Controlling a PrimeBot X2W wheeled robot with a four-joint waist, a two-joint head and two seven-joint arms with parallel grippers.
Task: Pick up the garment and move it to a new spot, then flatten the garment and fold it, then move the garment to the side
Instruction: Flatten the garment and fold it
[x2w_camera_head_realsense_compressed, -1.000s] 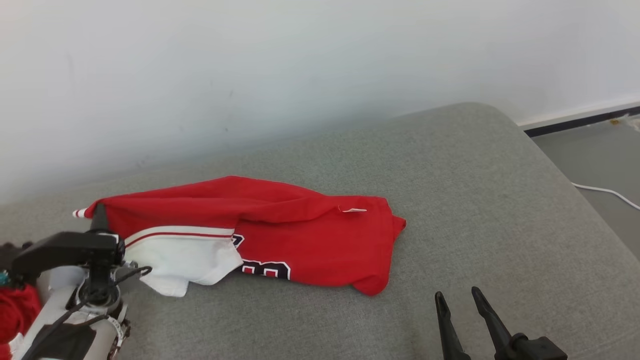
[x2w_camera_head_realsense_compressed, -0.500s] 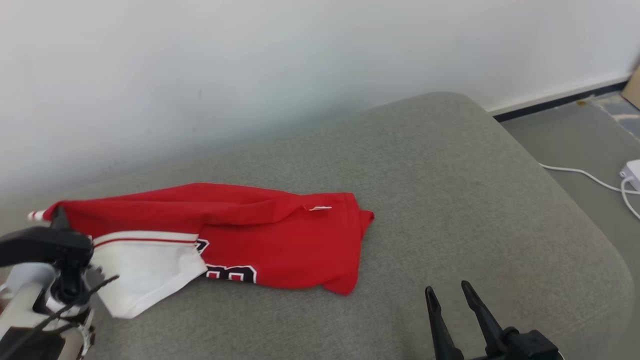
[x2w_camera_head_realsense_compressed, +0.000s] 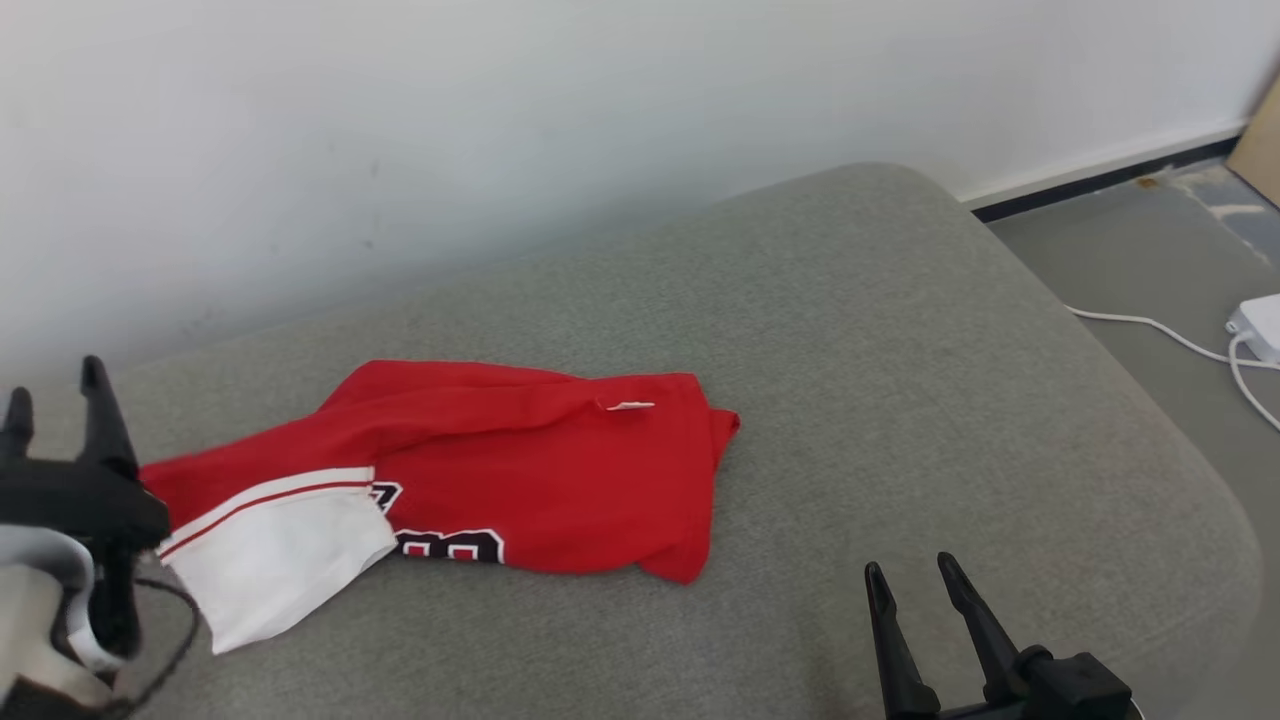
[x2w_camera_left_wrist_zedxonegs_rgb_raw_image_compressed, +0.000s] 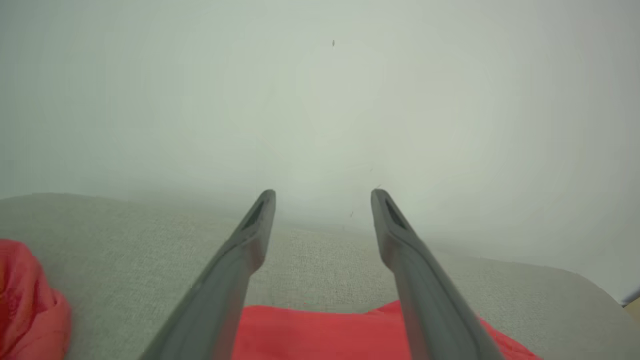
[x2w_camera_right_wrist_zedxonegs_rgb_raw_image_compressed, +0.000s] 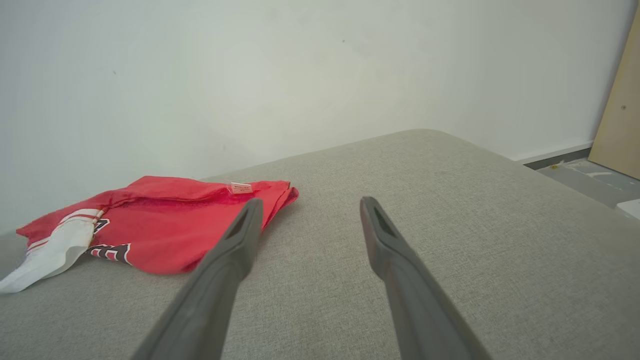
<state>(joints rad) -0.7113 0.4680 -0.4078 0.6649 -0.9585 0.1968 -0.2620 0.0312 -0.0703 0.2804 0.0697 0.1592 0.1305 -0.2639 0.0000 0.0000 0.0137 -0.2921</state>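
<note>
1. Grey cushion (x2w_camera_head_realsense_compressed: 900, 330) against a white wall (x2w_camera_head_realsense_compressed: 500, 120).
2. Red shirt (x2w_camera_head_realsense_compressed: 540, 480) lies bunched up on the cushion's left part.
3. Left gripper (x2w_camera_head_realsense_compressed: 55, 390) is spread wide just beside the shirt, holding nothing.
4. Right gripper (x2w_camera_head_realsense_compressed: 910, 567) is spread too, well apart from the shirt.

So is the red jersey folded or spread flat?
Folded, roughly: the red fabric jersey lies doubled over on the grey fabric cushion, white sleeve poking out, its number partly covered.

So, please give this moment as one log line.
red and white fabric jersey: bunched on grey fabric couch | left pincer: open, at its white end | right pincer: open, away from it
</note>
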